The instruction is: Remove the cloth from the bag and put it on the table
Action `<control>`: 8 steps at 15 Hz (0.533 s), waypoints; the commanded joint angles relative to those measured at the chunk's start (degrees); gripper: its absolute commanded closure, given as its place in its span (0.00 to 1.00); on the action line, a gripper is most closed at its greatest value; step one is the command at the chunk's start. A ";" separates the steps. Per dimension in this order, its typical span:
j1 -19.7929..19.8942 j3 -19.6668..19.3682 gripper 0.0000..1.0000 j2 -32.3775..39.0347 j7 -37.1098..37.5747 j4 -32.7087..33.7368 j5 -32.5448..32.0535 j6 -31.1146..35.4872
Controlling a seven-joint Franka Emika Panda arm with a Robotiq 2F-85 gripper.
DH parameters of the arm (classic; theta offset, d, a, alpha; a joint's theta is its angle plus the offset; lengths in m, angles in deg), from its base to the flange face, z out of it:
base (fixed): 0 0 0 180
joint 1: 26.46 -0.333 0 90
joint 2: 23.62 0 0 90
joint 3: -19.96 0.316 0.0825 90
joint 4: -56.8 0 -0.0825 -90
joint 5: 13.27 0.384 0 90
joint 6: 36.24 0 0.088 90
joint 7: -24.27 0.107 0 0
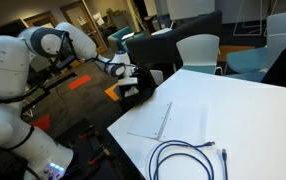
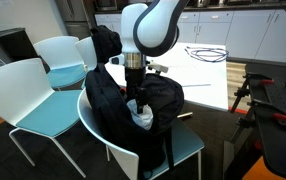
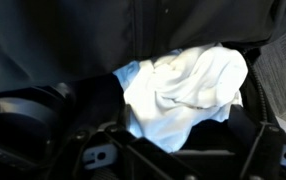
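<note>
You're holding the gripper (image 2: 135,103) straight down into the black bag (image 2: 103,100), which is sitting on the chair (image 2: 188,150). The white cloth (image 3: 183,92) is lying bunched in the bag's opening, right at the jaws and showing just below them in an exterior view. The wrist view is showing the cloth clearly at the jaws, and they're standing wide open, not pinching cloth yet. The table (image 1: 233,105) is standing just beside the bag.

Part of the white cloth (image 2: 143,119) is tucked down in the black bag (image 2: 108,100). The gripper (image 2: 135,99) has its tips hidden there too. The cable (image 1: 183,146) runs off the picture's bottom edge
</note>
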 commanded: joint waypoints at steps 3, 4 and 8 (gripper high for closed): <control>-0.31 0.50 0.44 4.52 3.73 6.45 -4.60 -1.83; -0.30 0.63 0.51 4.90 4.16 7.10 -5.12 -1.98; -0.29 1.14 0.82 5.07 5.47 8.15 -5.73 -2.40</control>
